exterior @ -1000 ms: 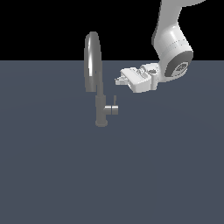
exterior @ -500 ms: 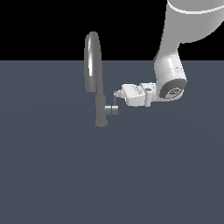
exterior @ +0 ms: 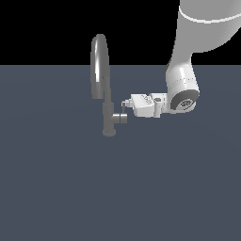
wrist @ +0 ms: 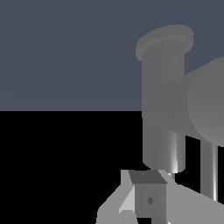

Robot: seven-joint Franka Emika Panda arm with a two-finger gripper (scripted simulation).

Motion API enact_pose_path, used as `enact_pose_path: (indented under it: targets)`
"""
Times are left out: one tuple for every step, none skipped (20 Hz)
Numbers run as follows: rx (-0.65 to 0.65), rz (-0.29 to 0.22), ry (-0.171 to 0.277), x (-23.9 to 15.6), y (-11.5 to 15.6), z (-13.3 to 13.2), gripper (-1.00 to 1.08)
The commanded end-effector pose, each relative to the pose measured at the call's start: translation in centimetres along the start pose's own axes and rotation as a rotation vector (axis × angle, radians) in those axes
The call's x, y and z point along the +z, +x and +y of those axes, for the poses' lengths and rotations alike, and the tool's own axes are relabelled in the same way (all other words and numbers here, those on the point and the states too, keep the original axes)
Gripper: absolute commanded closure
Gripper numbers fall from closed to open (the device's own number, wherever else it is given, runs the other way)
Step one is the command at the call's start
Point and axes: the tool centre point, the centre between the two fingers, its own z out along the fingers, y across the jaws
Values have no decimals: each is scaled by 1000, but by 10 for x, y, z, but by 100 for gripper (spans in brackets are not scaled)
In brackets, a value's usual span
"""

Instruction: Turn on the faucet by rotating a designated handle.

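Exterior view showing gripper (exterior: 125, 104) closing in on handle (exterior: 120, 118), jutting from faucet (exterior: 108, 120) post toward exterior view's right. Finger spacing impossible to tell. Approaching step, probably; next calling for pressing lever pin round.

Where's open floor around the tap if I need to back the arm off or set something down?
The grey surface is bare in front of the faucet and off to the exterior view's left of its post. It is crowded only on the exterior view's right, where the gripper sits right above the handle.
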Motion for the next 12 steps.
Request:
enact_pose_path:
  targets:
    - [0, 0, 0, 0, -2, 3, 108]
    - [0, 0, 0, 0, -2, 5, 108]
    - [0, 0, 0, 0, -3, 7, 108]
    - [0, 0, 0, 0, -4, 9, 108]
    - [0, 0, 0, 0, -5, 12, 108]
    - [0, 0, 0, 0, -6, 14, 108]
    - [-1, 0, 1, 0, -7, 16, 108]
    - [-1, 0, 1, 0, -8, 18, 108]
    - [-1, 0, 1, 0, -9, 20, 108]
    - [-1, 0, 1, 0, -10, 23, 108]
    - [-1, 0, 1, 0, -11, 25, 108]
    - [-1, 0, 1, 0, -11, 25, 108]
